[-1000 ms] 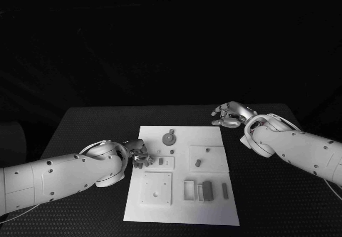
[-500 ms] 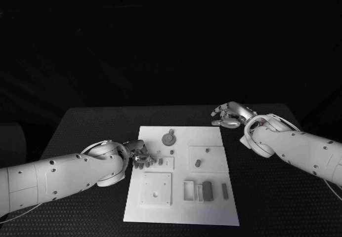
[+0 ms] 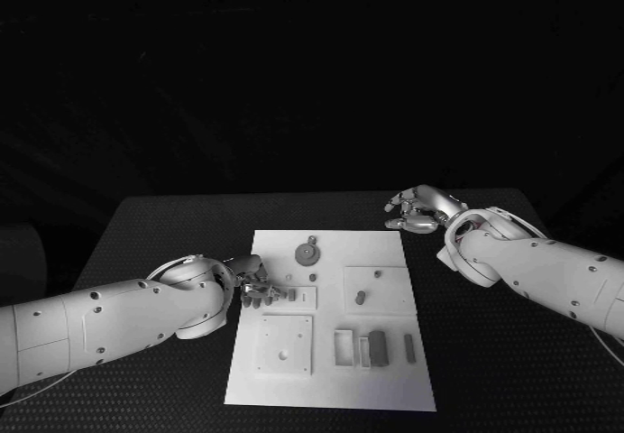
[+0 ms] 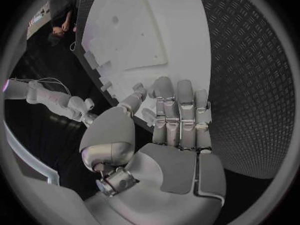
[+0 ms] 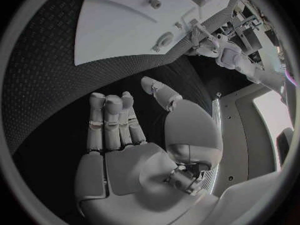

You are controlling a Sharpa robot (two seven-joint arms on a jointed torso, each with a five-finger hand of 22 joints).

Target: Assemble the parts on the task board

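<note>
Left hand (image 3: 252, 289) rests curled and empty at the white rectangular task board's (image 3: 390, 379) edge; right hand (image 3: 418, 210) hovers beyond, loosely spread, empty.

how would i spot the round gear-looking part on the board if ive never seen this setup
Start at the white task board lying in the middle of the black table. Look to its far end, the edge away from the robot, a little toward the robot's left. The round part lies flat there, a small round piece right beside it: a dark disc, while the other parts nearer the robot are small pegs and upright rectangular blocks.
</note>
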